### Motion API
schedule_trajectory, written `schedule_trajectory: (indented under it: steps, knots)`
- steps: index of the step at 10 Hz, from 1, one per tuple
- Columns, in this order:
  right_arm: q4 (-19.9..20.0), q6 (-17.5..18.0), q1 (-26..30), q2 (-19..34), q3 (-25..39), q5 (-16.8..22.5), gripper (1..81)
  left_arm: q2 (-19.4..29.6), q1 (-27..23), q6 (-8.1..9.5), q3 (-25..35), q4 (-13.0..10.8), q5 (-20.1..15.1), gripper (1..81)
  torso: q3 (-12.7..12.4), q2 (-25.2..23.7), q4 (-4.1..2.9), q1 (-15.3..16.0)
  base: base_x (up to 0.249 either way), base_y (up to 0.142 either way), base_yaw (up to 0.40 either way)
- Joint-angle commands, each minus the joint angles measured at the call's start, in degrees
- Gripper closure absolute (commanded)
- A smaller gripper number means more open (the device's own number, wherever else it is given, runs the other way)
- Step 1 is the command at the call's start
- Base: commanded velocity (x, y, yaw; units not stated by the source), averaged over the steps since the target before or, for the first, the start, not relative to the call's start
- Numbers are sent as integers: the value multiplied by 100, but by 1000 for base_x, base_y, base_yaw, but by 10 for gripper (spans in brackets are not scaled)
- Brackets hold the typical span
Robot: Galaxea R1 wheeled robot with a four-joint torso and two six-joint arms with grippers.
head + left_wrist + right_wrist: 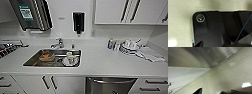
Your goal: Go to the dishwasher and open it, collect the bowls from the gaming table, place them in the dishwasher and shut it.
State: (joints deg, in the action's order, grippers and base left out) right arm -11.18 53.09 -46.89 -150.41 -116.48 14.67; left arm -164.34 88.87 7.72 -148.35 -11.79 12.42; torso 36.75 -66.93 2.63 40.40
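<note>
One white counter (105, 62), sink (30, 62) holding dishes, dishwasher (110, 86) shut below; fingers' state on both arms: cannot tell

My head camera looks down on the tabletop (105, 62) and sink (53, 58) from near; both wrist cameras face speckled floor (179, 25) close up.

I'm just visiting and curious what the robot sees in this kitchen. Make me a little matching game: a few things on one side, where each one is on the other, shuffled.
Things:
1. dishwasher
2. soap dispenser
3. cup
4. dish rack

Places:
A. in the sink
B. on the wall above the tap
C. under the counter, right of the sink
D. on the counter, far right

Pairs: 1-C, 2-B, 3-A, 4-D
</note>
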Motion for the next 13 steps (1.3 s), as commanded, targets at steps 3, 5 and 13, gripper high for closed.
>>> schedule_trajectory:
  steps: [3, 5, 13]
  knots:
    - [-77, -1933, -1063, 131, -119, 124, 10, 24, -84, 2, -10, -60, -258, 10, 0, 0, 0, 0, 0, 0, 0]
    - [-77, -2558, -1705, 140, -146, -201, 10, 6, -93, -16, -10, -60, -232, 10, 0, 0, 0, 0, 0, 0, 0]
    - [-639, -3455, -3701, -1000, -2603, -1993, 10, 6, -93, -51, -10, -60, -56, 10, 0, -2, 0, 0, 0, 0, 0]
